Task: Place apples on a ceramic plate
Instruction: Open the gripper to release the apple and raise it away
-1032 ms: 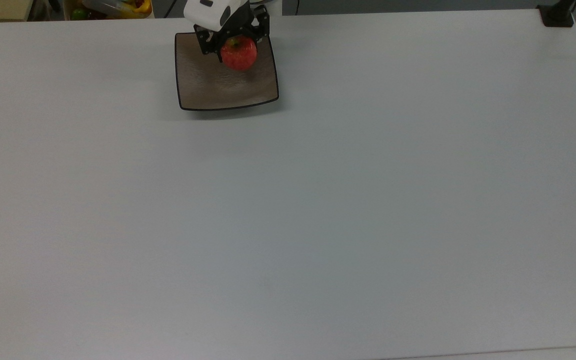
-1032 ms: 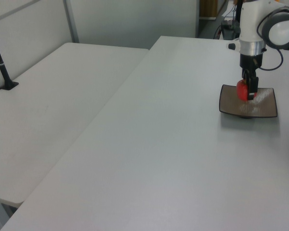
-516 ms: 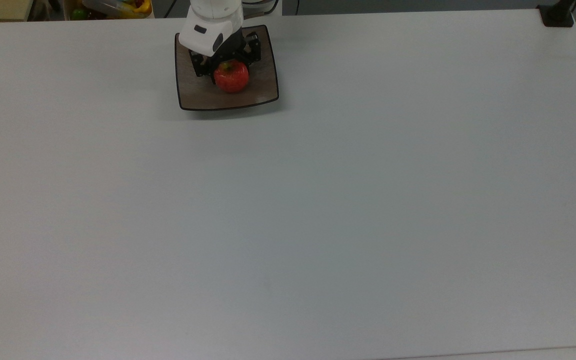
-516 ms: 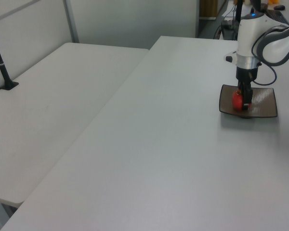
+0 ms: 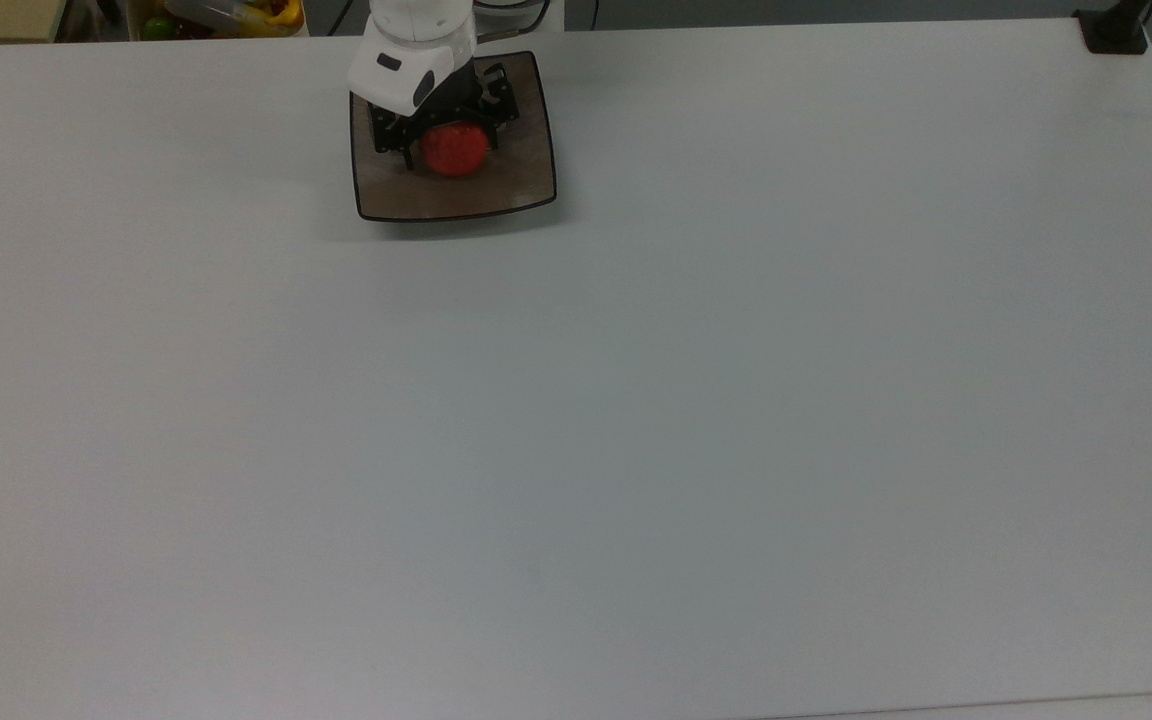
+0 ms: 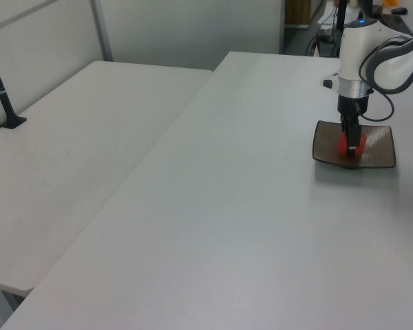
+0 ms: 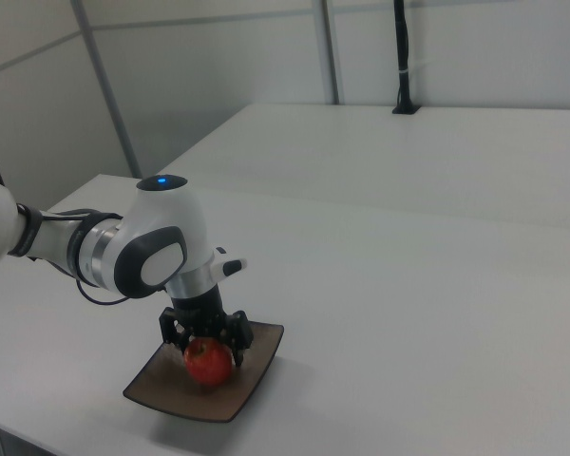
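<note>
Lowering the apple [image 5: 455,150] is what we have been doing: a second ago it hung above the plate's [image 5: 521,190] back edge, half a second ago it was nearly down, and now it sits low over the plate's middle, looking to us as if it touches or all but touches the surface. The plate itself has not shifted; it lies near the table's [image 5: 636,400] far edge, toward the top view's left corner.

Going left to right in the right view, we see the white arm [image 7: 142,249] reach in from the right view's left, then the claw [image 7: 209,353] straight above the plate [image 7: 253,382], its black fingers open around the apple [image 7: 209,362] on either side. In the left view the claw [image 6: 352,143] hides most of the apple [image 6: 343,146] over the plate [image 6: 378,144].

We judge the carrying and the release done: the fingers have parted, and should now lift straight up. The apple is round and glossy, so it may roll on the shallow plate if nudged.
</note>
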